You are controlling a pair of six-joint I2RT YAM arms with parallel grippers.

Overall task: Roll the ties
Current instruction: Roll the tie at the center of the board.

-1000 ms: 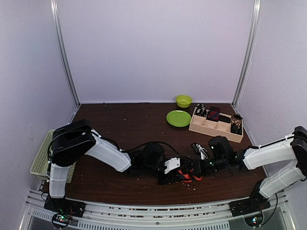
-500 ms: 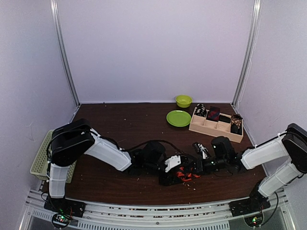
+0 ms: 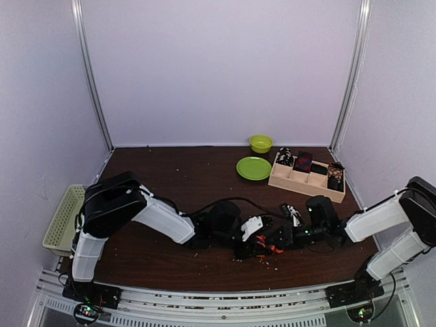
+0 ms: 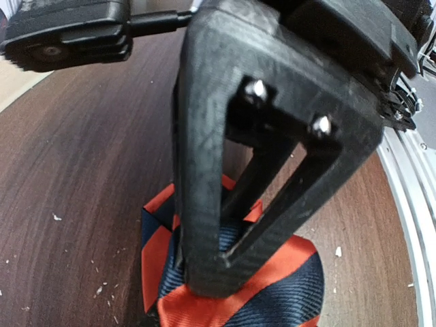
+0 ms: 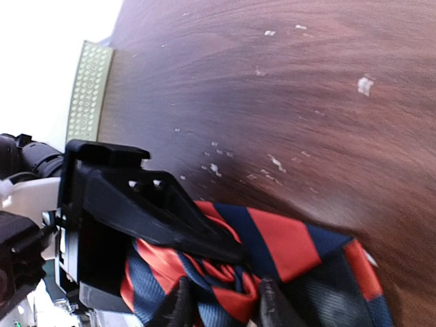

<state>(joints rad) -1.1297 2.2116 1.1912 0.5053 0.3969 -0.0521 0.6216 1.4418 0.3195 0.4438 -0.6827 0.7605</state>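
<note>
One of the ties (image 3: 264, 248), orange-red with navy stripes, lies partly rolled on the dark table near the front. Both grippers meet on it. The left gripper (image 3: 259, 240) reaches in from the left. One of its fingers (image 5: 170, 218) lies across the roll (image 5: 286, 238), with fabric bunched under it. Its fingertip is visible near the bottom of the left wrist view, where it rests on the tie (image 4: 286, 286). The right gripper (image 3: 278, 240) (image 5: 225, 306) has coiled fabric between its fingertips, and its black finger (image 4: 204, 204) presses down on the roll.
A wooden divided tray (image 3: 303, 182) holding rolled ties stands at the back right. A green plate (image 3: 253, 167) and a green bowl (image 3: 260, 143) sit beside it. A pale mesh basket (image 3: 63, 219) hangs at the left edge. Crumbs dot the table.
Both grippers and the tie have shifted a little to the right. The left arm has stretched further right, and the right gripper has drawn back slightly.
</note>
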